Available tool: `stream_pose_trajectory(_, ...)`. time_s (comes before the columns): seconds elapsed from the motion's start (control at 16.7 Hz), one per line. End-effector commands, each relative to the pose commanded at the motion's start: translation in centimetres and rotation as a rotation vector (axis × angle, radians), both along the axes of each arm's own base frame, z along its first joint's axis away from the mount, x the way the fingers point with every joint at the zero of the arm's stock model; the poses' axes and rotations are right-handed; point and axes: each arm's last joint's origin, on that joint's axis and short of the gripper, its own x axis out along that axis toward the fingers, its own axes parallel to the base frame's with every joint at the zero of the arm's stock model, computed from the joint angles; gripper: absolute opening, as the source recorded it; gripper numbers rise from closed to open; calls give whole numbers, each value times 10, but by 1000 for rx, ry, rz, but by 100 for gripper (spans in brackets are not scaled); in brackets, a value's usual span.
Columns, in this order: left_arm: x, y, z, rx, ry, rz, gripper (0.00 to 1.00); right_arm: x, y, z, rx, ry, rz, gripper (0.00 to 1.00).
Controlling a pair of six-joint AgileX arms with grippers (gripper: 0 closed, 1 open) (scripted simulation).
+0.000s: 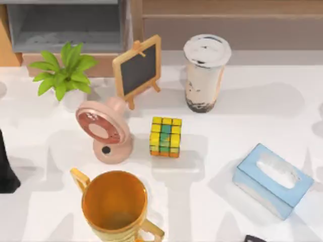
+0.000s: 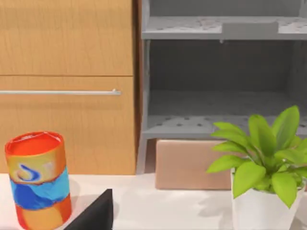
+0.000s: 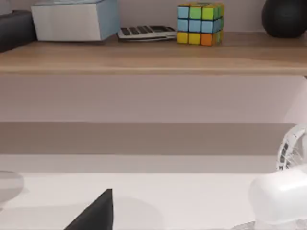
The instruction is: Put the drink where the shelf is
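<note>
The drink (image 1: 206,70), a tall clear plastic cup with a white lid and dark pearls at its base, stands upright on the table (image 1: 242,116) near the far edge, just before the long wooden shelf (image 1: 232,10). Neither pincer's state can be told. A small chalkboard (image 1: 137,68) stands beside the drink.

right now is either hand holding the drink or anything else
Nothing is seen held. The drink stands alone on the table before the shelf, with no hand on it.
</note>
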Motion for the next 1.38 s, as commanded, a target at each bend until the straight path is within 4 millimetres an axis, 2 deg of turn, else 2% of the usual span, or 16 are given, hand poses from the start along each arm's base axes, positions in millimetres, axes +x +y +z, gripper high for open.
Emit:
stream_pose_trajectory(0.18,0,0,0,0,0,0,100,0,0,2,0,-3,-1,100)
stream_pose_trajectory(0.42,0,0,0,0,0,0,100,7,6,25,11,-21,-10,100)
stream_pose_trajectory(0.54,0,0,0,0,0,0,100,17,12,41,25,-15,-12,100)
stream_pose_trajectory(0.72,0,0,0,0,0,0,100,43,30,61,47,19,-12,100)
stream_pose_trajectory(0.9,0,0,0,0,0,0,100,80,61,68,61,74,-12,100)
stream_pose_trajectory(1.02,0,0,0,0,0,0,100,106,90,63,61,113,-13,100)
stream_pose_trajectory(1.2,0,0,0,0,0,0,100,138,141,38,46,162,-15,100)
stream_pose_trajectory(1.38,0,0,0,0,0,0,100,155,191,2,22,194,-16,100)
